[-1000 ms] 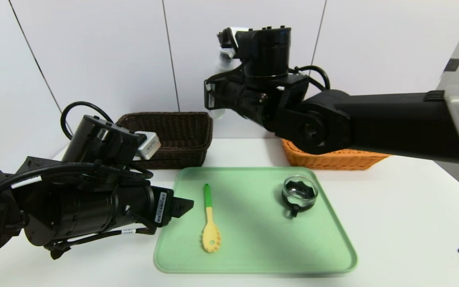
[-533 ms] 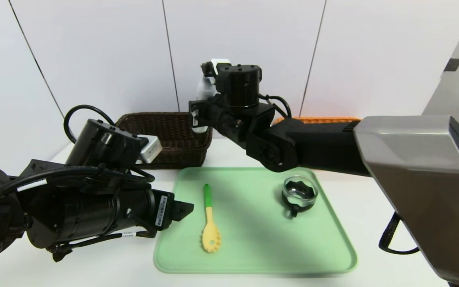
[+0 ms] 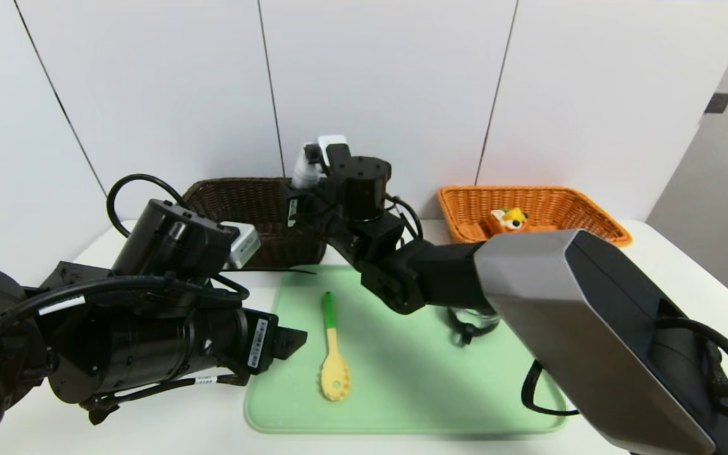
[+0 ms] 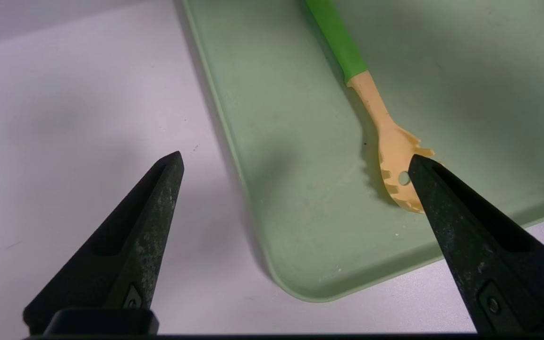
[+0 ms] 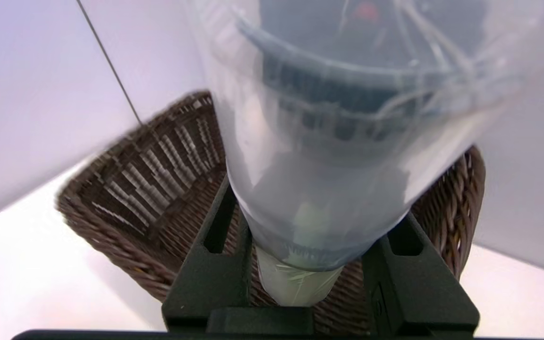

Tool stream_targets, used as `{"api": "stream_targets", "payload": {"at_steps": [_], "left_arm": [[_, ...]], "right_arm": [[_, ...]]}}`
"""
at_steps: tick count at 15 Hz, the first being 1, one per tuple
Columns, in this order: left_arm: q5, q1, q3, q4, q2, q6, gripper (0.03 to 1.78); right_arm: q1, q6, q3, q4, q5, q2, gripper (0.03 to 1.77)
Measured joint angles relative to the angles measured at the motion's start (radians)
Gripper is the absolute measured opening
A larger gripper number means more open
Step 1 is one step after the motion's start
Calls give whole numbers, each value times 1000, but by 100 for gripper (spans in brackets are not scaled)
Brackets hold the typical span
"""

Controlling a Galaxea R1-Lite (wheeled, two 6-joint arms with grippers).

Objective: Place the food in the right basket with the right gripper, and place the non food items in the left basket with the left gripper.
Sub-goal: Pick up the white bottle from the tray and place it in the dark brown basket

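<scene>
White bottle: gripped by the right pincer, parted to its width, over the dark basket. Tray: right of and nearer than that basket; open surface between spoon and glass cup. Left pincer: wide apart, empty, above the tray's edge, nearer than the basket. Right arm partly hides cup.
</scene>
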Motion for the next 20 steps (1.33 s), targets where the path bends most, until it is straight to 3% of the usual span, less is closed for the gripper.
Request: {"api": "stream_targets", "payload": {"at_steps": [4,9,14,20], "left_arm": [[-1,-2,0,-2,10,2,169],[-2,-3,-3,-4,20,2,169],[-3,-4,-6,-4,25,-1,169],[12,-10,-24,-2,26,-2,169]], "right_arm": [[1,-66,0,2,-31,12,63],[1,-66,0,16,-27,11,63],[0,-56,1,55,-32,11,112],[-5,-61,1,77,-69,-48,143]]}}
